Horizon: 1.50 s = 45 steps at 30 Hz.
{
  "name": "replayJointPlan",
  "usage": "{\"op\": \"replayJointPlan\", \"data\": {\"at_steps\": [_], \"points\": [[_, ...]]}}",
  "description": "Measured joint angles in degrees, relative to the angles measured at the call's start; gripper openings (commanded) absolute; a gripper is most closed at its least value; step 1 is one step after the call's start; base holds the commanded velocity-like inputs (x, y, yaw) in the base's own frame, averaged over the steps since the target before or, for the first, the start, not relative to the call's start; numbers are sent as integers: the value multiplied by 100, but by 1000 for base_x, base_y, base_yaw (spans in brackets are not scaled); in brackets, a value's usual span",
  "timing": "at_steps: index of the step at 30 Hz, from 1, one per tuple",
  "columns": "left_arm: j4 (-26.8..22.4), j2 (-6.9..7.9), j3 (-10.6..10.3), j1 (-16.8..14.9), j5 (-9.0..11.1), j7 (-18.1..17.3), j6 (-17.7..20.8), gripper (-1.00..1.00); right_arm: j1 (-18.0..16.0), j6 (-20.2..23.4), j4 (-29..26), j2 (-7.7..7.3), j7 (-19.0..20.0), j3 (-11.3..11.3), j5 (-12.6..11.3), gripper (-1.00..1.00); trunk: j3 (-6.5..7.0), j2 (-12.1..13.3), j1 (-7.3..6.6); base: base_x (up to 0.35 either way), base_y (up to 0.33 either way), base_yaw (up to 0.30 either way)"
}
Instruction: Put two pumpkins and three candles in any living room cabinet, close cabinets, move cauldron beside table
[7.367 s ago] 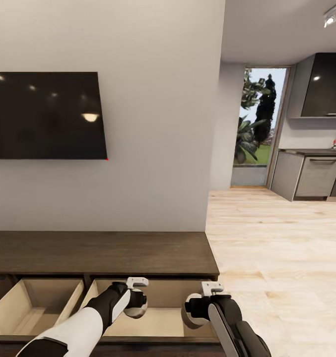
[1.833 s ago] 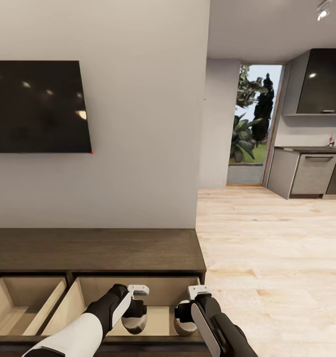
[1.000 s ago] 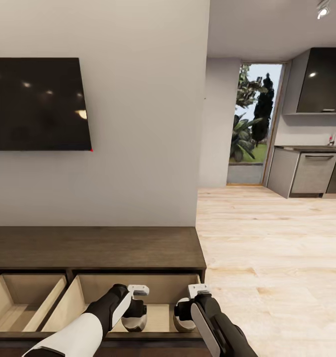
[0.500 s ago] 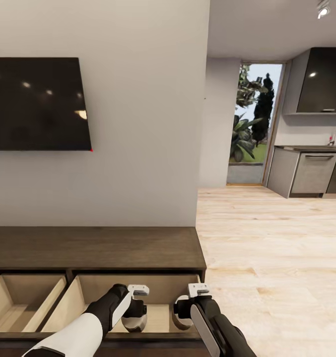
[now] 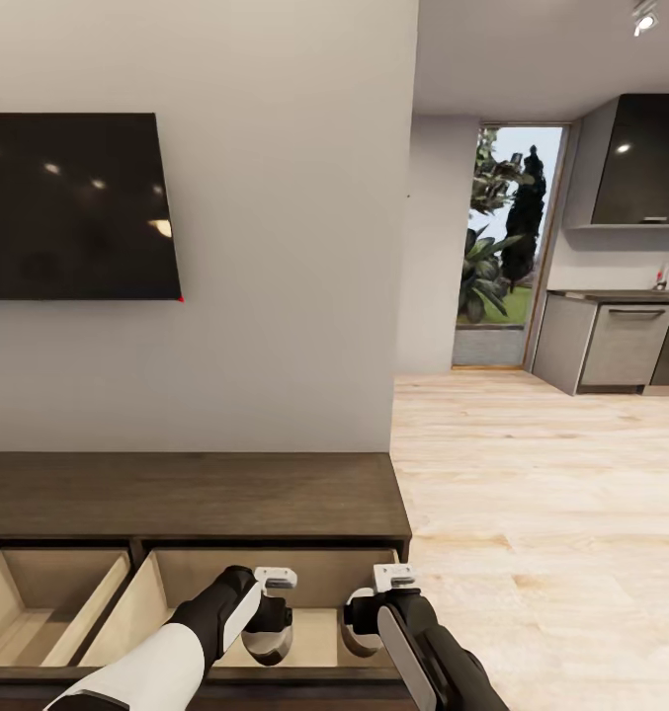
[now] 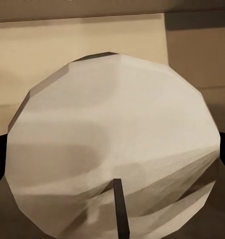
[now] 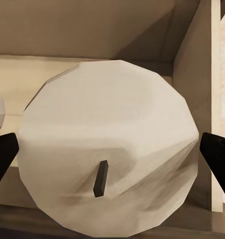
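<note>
Candles are the items in hand: one pale candle (image 6: 112, 144) sits directly ahead of the left gripper (image 5: 267, 632), and a second candle (image 7: 110, 162) sits directly ahead of the right gripper (image 5: 366, 632). Both hang low inside the open drawer (image 5: 319, 578) of the dark wooden cabinet (image 5: 191, 499), below the wall TV (image 5: 72, 205).

Left gripper: dark finger edges show at either side of the candle, but contact is not visible, so I cannot tell whether it is clenched or released. Right gripper: the dark fingers (image 7: 219, 159) close on the candle's flanks with no clear gap on either side; it appears clenched, the candle held over the drawer floor.

Handling judgement: each candle is a short, faceted, stiff cylinder with a black wick (image 7: 100, 178) on top. It is likely light and smooth-sided, so it may roll if tipped. The curved sides, gripped across the middle, offer the best hold.

Containers: the drawer beneath the grippers holds these two candles, close to each other. The neighbouring drawer (image 5: 47, 592) beyond the left gripper is open too, with nothing visible on the part of its pale floor on show. Both drawers remain to be shut.
</note>
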Motion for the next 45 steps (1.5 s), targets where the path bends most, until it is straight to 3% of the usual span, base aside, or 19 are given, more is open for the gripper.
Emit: {"op": "replayJointPlan", "data": {"at_steps": [45], "points": [[0, 7, 0, 0, -10, 2, -52, -100, 0, -13, -24, -6, 35, 9, -26, -100, 0, 0, 0, 4, 0, 0]]}}
